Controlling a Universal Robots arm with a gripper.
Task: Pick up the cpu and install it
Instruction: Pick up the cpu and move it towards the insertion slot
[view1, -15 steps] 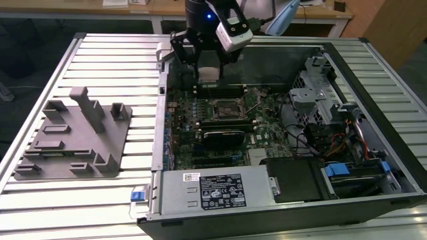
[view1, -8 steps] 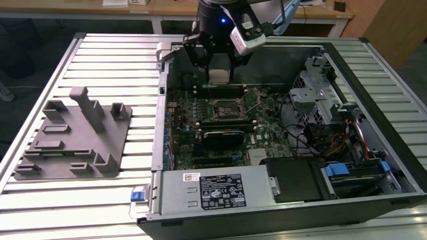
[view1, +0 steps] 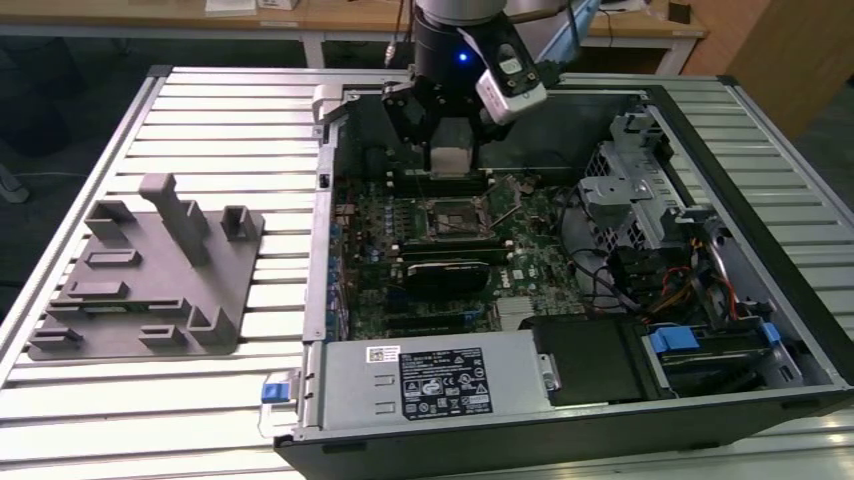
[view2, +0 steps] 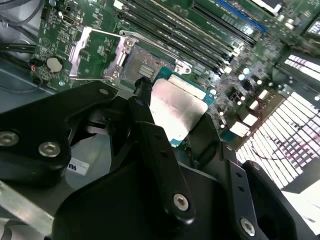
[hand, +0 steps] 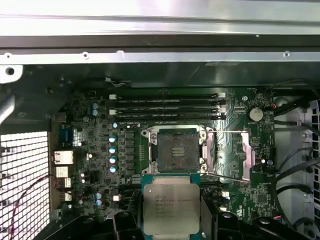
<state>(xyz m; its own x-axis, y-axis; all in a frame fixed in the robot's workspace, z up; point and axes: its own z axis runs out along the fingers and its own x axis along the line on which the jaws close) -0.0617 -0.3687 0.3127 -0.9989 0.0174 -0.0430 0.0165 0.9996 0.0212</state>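
You had the gripper (view1: 451, 150) clamped on the cpu (hand: 171, 206), with one black finger (view2: 150, 135) on each of two opposite edges. The chip was held in the air, metal plate up, near the open socket (hand: 175, 152) of the motherboard (view1: 541, 255) but not in it. In the first wrist view the cpu stood just beside the socket, with its edges nearly parallel to the socket frame; how high above the socket it hung, I could not tell. The load plate (hand: 232, 150) lay folded open beside the socket, so nothing covered the contacts. For this step, in my judgement, the good way was to hold the chip level and square to the socket. Its corners had to match the socket corners, and its notches the socket keys, because a tilted or turned chip could bend the fine contacts. The grip seemed to be on the rim only, so the chip could slip, and a slow motion without jerks was wiser. About writing: the metal plate of the cpu carried several lines of print. The power supply (view1: 427, 385), well apart from the socket, carried a black label with white print and symbols; I did not copy the words. The grey fixture plate (view1: 147, 290), far from the socket, showed no writing that I could see.
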